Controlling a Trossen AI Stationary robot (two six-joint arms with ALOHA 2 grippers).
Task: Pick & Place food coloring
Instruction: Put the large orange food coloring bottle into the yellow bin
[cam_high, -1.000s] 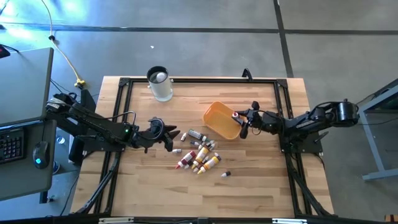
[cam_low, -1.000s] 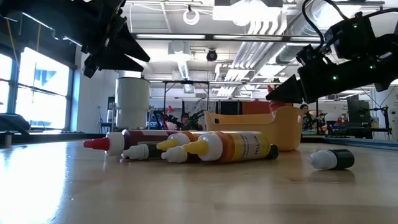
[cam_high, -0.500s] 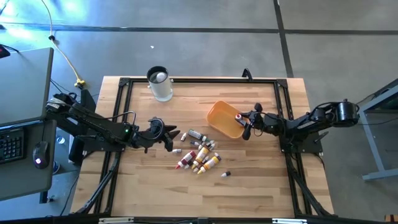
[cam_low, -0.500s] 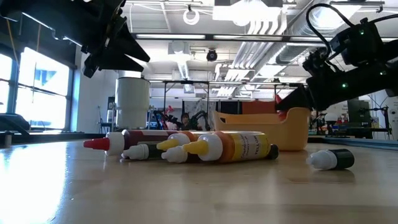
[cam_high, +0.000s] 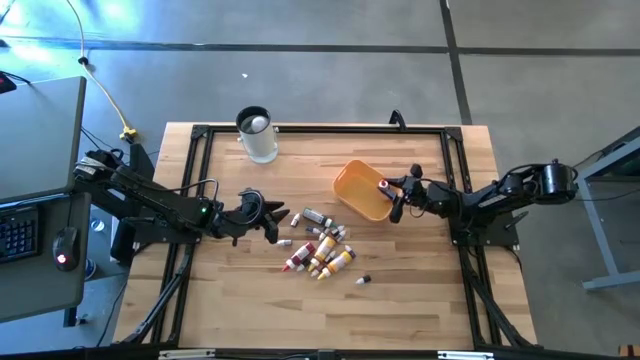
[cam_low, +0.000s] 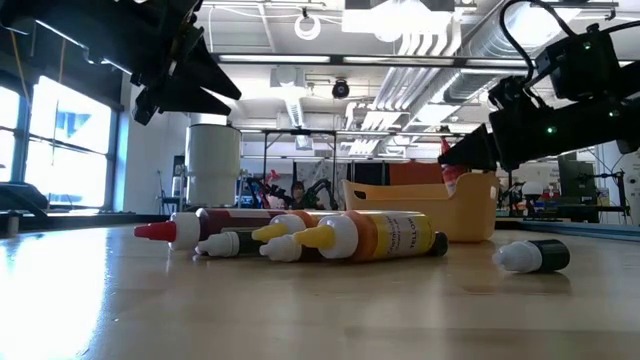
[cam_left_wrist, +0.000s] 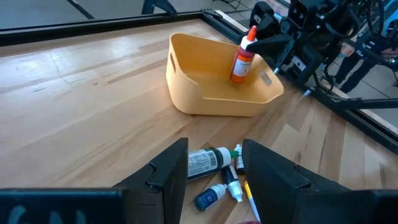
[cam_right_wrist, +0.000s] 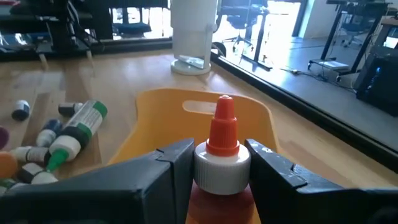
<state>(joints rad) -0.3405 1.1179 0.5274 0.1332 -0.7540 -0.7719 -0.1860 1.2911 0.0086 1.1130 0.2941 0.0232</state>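
An orange food coloring bottle (cam_left_wrist: 242, 59) with a red cap stands upright inside the orange-yellow tray (cam_high: 355, 195), near the tray's right wall. My right gripper (cam_high: 392, 196) is shut on it. Whether its bottom rests on the tray floor, I cannot tell. Several more food coloring bottles (cam_high: 320, 248) lie on their sides on the table in a loose pile, which also shows in the low view (cam_low: 340, 235). My left gripper (cam_high: 268, 216) hangs open above the table just left of the pile, touching nothing. My right gripper pinches the bottle's white collar (cam_right_wrist: 222, 167), just under the red cap, between its two fingers (cam_right_wrist: 177, 165). The fingers come nearly level from the table's right side. The bottle stays upright, with its body down inside the tray.
A tall white canister (cam_high: 257, 135) stands at the far left of the table. One dark bottle with a white cap (cam_high: 363, 281) lies apart, nearer the front edge. A black frame (cam_high: 320, 129) runs around the tabletop.
My right gripper has drawn a little toward the table's right edge with the bottle still upright. The tray has slid the same way by about as much. The tray has kept still over the last half second.
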